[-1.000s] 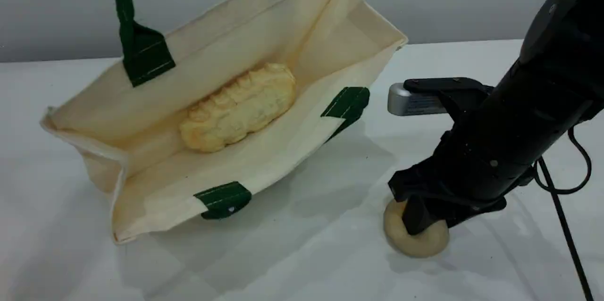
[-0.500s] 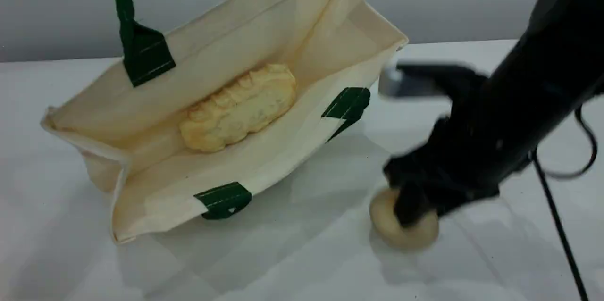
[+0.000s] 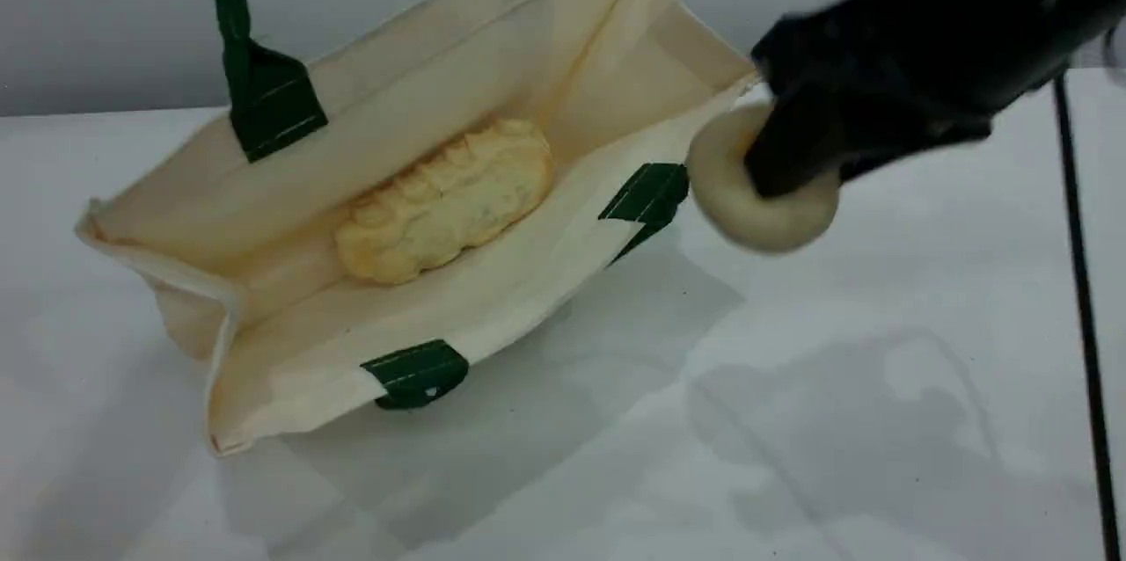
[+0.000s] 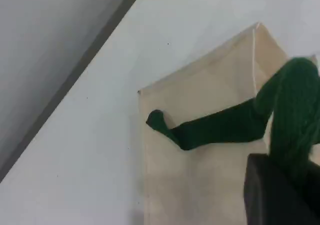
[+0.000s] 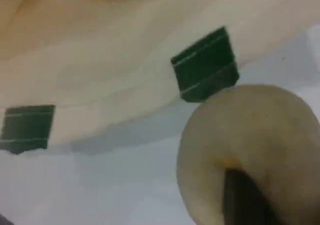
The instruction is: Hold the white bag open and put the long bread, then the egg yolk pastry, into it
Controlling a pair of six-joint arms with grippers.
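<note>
Right claw (image 3: pixel 778 161) is partly closed, gripping the round beige pastry ring (image 3: pixel 748 218) midair; left claw (image 4: pixel 280 195) is pinched shut on the dark green strap (image 4: pixel 215 130) of the cream canvas tote (image 3: pixel 440 86).

My right arm (image 3: pixel 950 25) is a bulky matte-black casing, blurred here, narrowing to my right claw (image 3: pixel 786 158) with its flat black finger. A thin black cable (image 3: pixel 1084 280) runs straight down beside it. My left claw (image 4: pixel 280 197) shows only as a dark, square-edged fingertip.
</note>
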